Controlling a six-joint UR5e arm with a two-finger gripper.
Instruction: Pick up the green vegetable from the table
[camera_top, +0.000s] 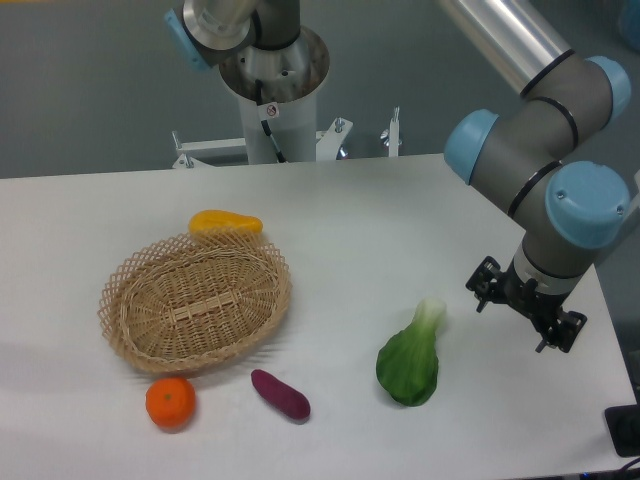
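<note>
The green vegetable (410, 361) lies flat on the white table (400, 220), right of centre near the front. Its dark leafy end points to the front edge and its pale stalk (431, 312) points back and right. My gripper (527, 306) hangs at the end of the grey and blue arm, to the right of the vegetable and well above the table. Only a black part with small prongs shows below the wrist. The fingers cannot be made out, and nothing is seen held. The gripper is apart from the vegetable.
A woven basket (195, 302) stands at the left with a yellow-orange squash (226, 222) at its back rim. An orange (170, 402) and a small purple eggplant (280, 394) lie in front of it. The arm's base column (272, 90) rises behind the table.
</note>
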